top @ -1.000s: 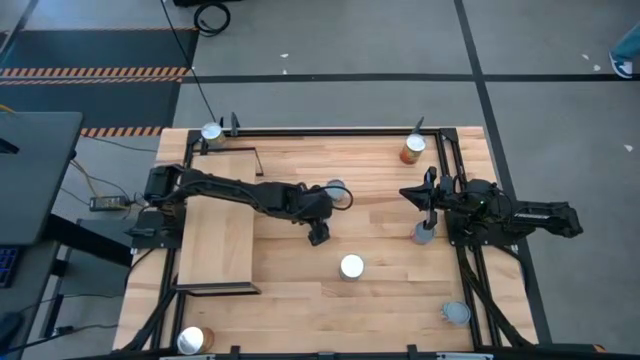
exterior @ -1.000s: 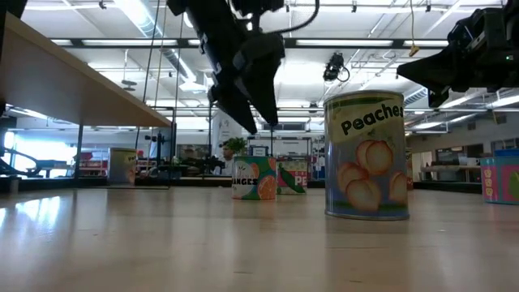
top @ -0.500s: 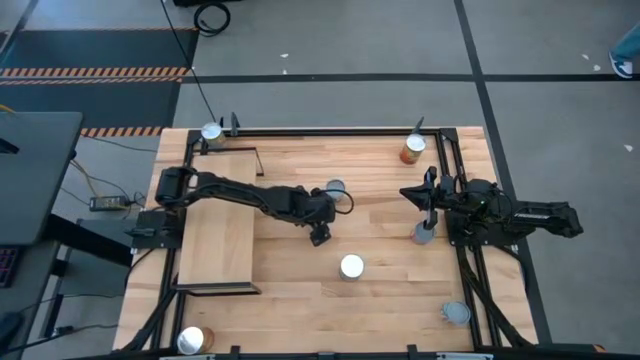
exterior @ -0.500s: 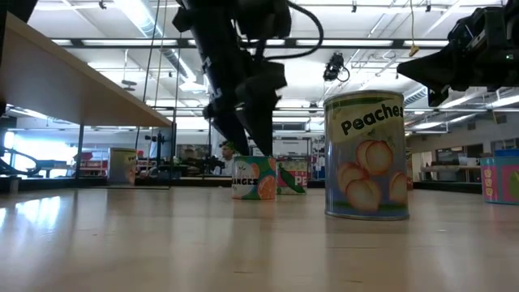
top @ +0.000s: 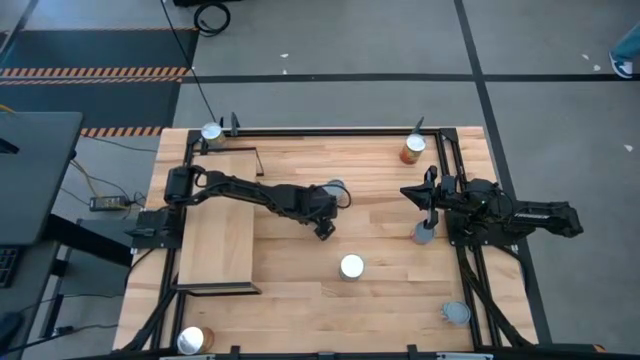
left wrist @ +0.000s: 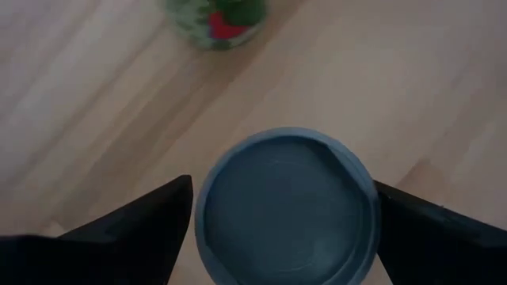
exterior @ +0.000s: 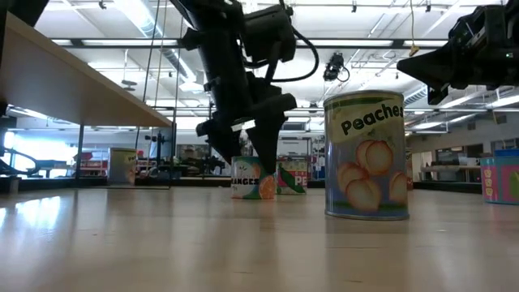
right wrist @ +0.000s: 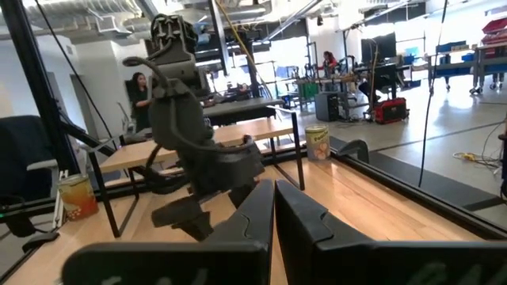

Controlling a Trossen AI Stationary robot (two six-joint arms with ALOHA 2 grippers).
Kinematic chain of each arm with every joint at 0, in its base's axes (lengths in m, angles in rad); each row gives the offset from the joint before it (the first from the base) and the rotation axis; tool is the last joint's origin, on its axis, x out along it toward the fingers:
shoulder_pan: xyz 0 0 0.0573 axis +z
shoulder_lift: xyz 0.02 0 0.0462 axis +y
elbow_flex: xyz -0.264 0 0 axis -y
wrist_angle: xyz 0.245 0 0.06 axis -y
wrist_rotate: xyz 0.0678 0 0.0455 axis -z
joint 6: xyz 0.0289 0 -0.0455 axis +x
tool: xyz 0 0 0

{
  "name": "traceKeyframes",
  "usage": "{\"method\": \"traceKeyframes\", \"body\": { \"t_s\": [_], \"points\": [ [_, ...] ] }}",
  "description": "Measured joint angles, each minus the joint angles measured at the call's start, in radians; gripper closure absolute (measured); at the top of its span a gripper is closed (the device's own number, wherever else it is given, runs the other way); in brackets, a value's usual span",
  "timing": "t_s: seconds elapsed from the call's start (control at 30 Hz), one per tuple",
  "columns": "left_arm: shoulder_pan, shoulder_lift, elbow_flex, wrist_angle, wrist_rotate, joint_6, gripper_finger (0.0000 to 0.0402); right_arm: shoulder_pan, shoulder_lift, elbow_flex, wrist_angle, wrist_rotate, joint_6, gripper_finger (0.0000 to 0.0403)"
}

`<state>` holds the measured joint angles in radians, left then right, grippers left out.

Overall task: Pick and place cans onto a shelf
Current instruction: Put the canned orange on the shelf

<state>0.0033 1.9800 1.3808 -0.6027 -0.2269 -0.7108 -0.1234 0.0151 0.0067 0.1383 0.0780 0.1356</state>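
Progress: shelf (top: 215,235) bare; no can placed, all are left to move.
Nearest can: peach can (exterior: 366,155), smooth printed cylinder, upright on the striped-wood desk (top: 380,300).
Left pincer (top: 324,227): spread wide, one finger on each side of a grey-topped can (left wrist: 285,206) mid-desk; not closed on it.
Target can: round, dull bluish lid, raised rim.
Right pincer (right wrist: 273,207): fingers together, empty, at the right desk edge, waiting.
Far cans: one in each far corner, left (top: 212,131) and right (top: 412,150).
Shelf: pale plywood, thin black frame.

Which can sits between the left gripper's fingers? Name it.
The grey-topped can at mid-table. The left gripper straddles it, open, one finger each side. The other cans, like the white-topped one, stand apart from it.
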Motion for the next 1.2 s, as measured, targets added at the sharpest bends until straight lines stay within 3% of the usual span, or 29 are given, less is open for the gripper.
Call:
{"method": "traceKeyframes", "body": {
  "t_s": [0.2, 0.4, 0.53, 0.77, 0.97, 1.2],
  "points": [
    [0.037, -0.001, 0.000, -0.029, 0.090, -0.199, 0.0045, 0.000, 0.000, 0.000, 0.002, 0.000, 0.000, 0.0383],
    [0.049, -0.002, 0.000, -0.041, 0.095, -0.346, 0.0045, 0.000, 0.000, 0.000, 0.002, 0.000, 0.000, 0.0383],
    [0.059, -0.002, 0.000, -0.040, 0.095, -0.378, 0.0052, 0.000, 0.000, 0.000, 0.002, -0.001, 0.000, 0.0383],
    [0.088, 0.000, 0.001, -0.037, 0.131, -0.379, 0.0100, 0.000, 0.000, 0.000, 0.002, -0.003, 0.000, 0.0383],
    [0.112, 0.000, 0.002, -0.033, 0.165, -0.315, 0.0114, 0.000, 0.000, 0.000, 0.002, -0.003, 0.000, 0.0383],
    [0.124, -0.083, 0.084, -0.126, 0.257, 0.045, 0.0116, 0.000, 0.000, 0.000, 0.002, -0.002, 0.000, 0.0383]
  ]
}}
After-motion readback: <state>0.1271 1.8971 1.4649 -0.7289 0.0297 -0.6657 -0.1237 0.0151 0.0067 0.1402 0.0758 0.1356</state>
